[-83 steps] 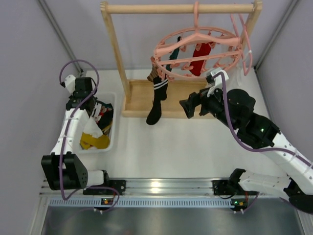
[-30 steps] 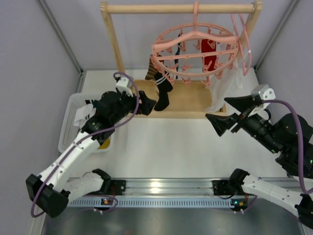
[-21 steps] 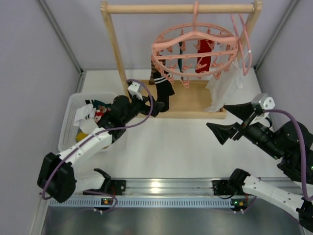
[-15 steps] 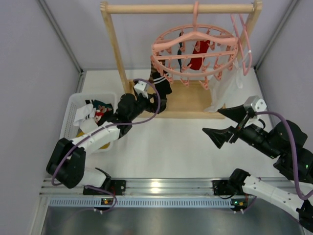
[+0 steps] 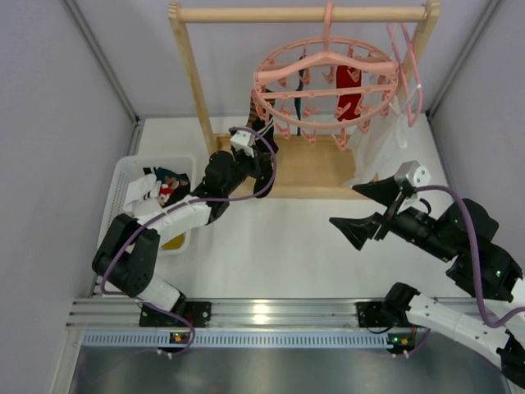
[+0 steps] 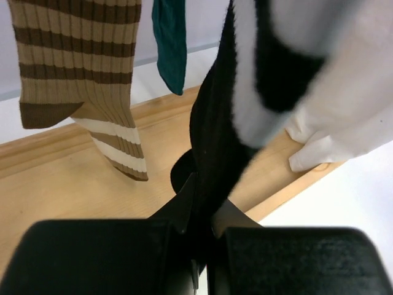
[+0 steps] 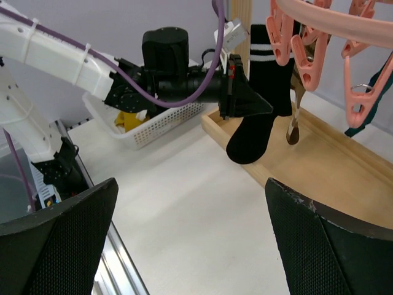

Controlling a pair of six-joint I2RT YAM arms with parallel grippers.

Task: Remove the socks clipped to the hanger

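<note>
**One side gripping, one side wide open**

The left gripper (image 6: 202, 212) is right under the hanger (image 5: 257, 82), fingers pinched tight on the black sock (image 7: 270, 74) partway down its leg. That sock hangs at the ring's eight o'clock edge, striped cuff up among the pink clips, toe low by the wooden base of the rack (image 5: 303, 14). Beside it hang a tan striped sock (image 6: 80, 67) and a teal sock (image 6: 171, 43). A red sock (image 5: 349, 94) dangles inside the ring toward three o'clock. The right gripper (image 5: 365, 209) hovers over the table at the ring's five o'clock, fingers spread wide, holding nothing. The basket (image 5: 164, 159) of clothes sits at the table's nine o'clock.
</note>
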